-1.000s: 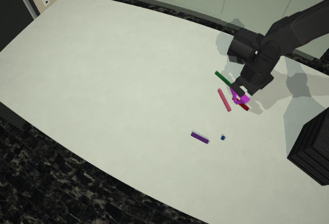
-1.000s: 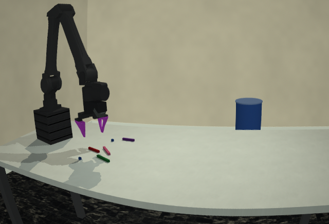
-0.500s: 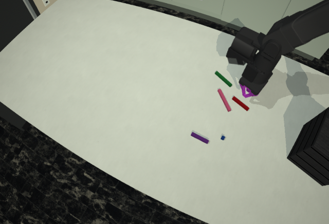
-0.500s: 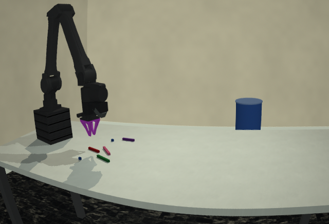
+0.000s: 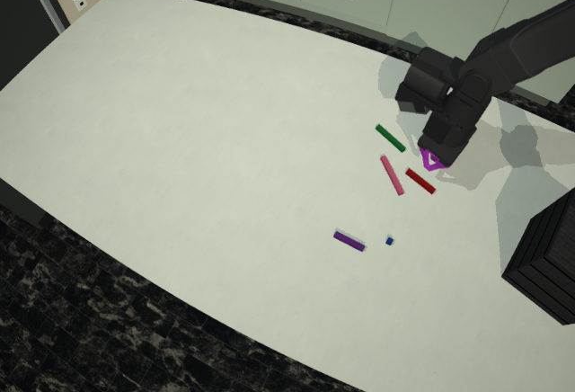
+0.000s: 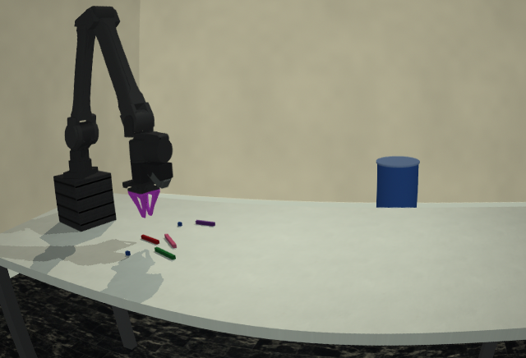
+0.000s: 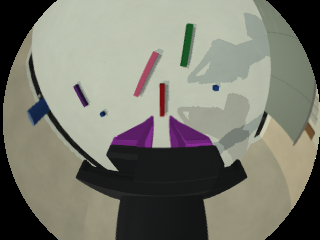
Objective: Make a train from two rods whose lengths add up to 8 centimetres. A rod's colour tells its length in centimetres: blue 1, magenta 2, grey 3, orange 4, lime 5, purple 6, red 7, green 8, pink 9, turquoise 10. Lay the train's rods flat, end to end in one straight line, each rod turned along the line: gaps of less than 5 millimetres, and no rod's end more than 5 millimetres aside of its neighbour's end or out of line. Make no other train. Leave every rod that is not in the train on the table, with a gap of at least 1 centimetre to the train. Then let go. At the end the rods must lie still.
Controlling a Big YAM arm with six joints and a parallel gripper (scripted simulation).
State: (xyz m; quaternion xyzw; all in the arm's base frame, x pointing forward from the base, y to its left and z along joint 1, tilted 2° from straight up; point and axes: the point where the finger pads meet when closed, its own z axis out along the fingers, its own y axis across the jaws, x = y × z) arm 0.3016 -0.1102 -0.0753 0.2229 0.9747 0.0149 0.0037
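My gripper (image 5: pixel 432 165) (image 6: pixel 146 215) (image 7: pixel 161 119) is partly open and empty, above the table near the red rod. The red rod (image 5: pixel 420 181) (image 6: pixel 149 239) (image 7: pixel 162 100) runs lengthwise ahead of the finger gap in the wrist view. A pink rod (image 5: pixel 392 174) (image 6: pixel 170 240) (image 7: pixel 146 74) and a green rod (image 5: pixel 390 138) (image 6: pixel 164 253) (image 7: pixel 187 45) lie near it, apart. One blue rod (image 5: pixel 389 241) (image 6: pixel 179 223) (image 7: pixel 103 114) lies near the purple rod (image 5: pixel 349 241) (image 6: pixel 205 222) (image 7: pixel 80 95), with a gap. Another blue rod (image 6: pixel 127 253) (image 7: pixel 216 88) is hidden in the top view.
The arm's black stacked base (image 5: pixel 534 267) (image 6: pixel 85 203) stands on the table (image 5: pixel 208 146) (image 6: pixel 339 269). A blue cylinder (image 6: pixel 397 186) (image 7: pixel 38 112) stands at the far side. The arm's shadows fall around the second blue rod.
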